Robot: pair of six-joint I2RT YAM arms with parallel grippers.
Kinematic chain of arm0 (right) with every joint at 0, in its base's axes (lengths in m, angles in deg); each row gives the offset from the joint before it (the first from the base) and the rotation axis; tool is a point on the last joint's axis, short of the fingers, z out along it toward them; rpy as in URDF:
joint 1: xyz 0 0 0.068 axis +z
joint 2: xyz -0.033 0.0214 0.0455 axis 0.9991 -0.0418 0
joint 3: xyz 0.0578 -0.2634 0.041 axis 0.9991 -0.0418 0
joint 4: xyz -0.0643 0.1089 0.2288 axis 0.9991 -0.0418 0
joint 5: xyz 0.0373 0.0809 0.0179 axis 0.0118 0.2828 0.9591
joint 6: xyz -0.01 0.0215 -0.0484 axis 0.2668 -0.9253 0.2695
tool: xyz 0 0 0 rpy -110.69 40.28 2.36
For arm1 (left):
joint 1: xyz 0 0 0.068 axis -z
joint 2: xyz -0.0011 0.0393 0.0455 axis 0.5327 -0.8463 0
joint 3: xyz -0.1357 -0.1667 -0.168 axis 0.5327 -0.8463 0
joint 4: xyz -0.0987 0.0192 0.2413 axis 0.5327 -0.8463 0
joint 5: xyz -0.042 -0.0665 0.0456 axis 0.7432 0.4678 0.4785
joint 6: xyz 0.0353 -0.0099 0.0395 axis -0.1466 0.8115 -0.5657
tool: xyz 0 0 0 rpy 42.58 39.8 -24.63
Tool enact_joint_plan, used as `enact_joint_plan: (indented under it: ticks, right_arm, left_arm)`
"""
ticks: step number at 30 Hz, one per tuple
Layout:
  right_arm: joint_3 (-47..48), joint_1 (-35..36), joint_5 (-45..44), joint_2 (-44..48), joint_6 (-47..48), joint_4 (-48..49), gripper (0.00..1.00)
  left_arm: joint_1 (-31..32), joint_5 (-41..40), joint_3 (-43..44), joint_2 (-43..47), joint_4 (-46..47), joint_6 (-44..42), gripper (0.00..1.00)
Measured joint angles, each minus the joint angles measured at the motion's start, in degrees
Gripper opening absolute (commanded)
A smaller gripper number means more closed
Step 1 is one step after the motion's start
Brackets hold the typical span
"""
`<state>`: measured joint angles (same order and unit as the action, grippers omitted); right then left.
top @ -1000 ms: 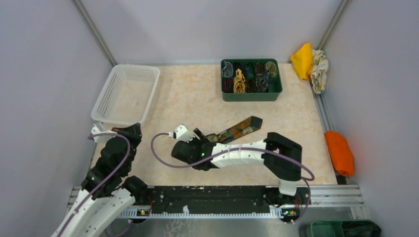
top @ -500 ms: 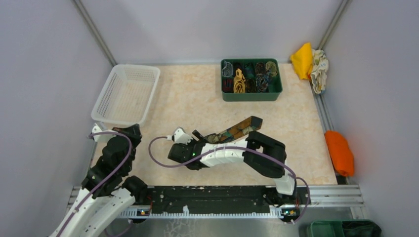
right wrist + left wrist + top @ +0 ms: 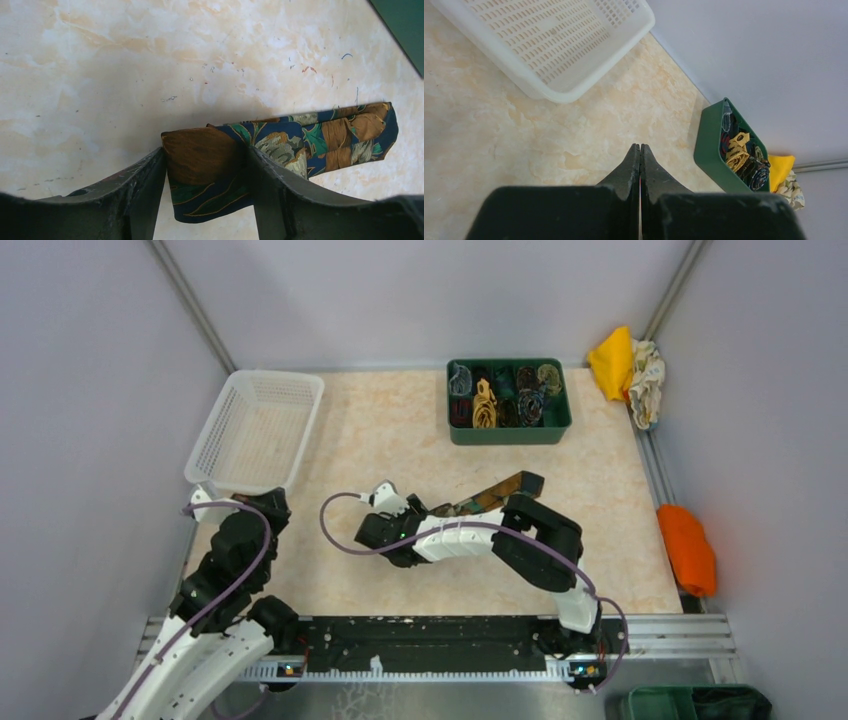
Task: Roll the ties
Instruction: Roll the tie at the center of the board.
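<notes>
**Rolling at the first fold**

The right gripper [image 3: 202, 167] is closing around the folded end of the tie [image 3: 310, 135], which lies mid-table; the left gripper [image 3: 640, 152] is pressed together, empty, by the left edge; the next move probably calls for winding the strip onward.

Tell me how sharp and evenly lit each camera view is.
Top external: soft even light, sharp, faint shadows. Left wrist: white basket crisp, shut left tool dark and slightly soft. Right wrist: patterned tie sharp, soft shadow on the table behind it, right tool slightly blurred.
</notes>
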<state>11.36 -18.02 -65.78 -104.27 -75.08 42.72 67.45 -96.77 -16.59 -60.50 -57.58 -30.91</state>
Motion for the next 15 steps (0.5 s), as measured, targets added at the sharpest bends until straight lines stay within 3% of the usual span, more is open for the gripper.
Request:
enact_joint_plan:
  ticks: [10,15]
  right_arm:
    - [0.0,-1.3,-0.8,-0.1,-2.0,-2.1,0.37]
    - [0.0,-1.6,1.4,0.0,-0.7,0.1,0.32]
  left_arm:
    - [0.0,0.4,0.0,-0.5,0.9,-0.9,0.0]
    - [0.0,0.4,0.0,0.0,0.8,-1.1,0.0]
